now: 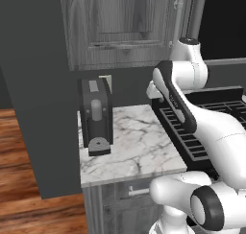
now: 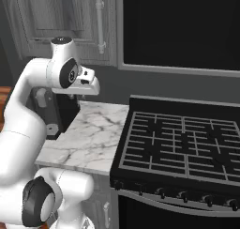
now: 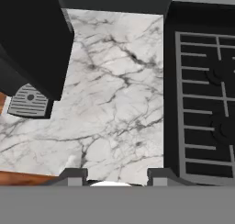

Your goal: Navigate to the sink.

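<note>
The sink is out of view. My gripper (image 3: 117,176) hangs above a white marble counter (image 3: 119,94) and points down at it. Its two dark fingertips (image 3: 73,175) stand wide apart with nothing between them, so it is open. In the right base view the white hand (image 2: 86,82) hovers high over the counter, well out from the wall. The black surface to the right is a stovetop (image 2: 183,143) with grid grates, not a basin.
A dark coffee machine (image 1: 96,115) stands on the counter's left part, against the wall. A tall dark panel (image 1: 33,84) closes the counter's left end, with wood floor (image 1: 14,161) beyond it. Grey wall cabinets (image 1: 120,27) hang overhead.
</note>
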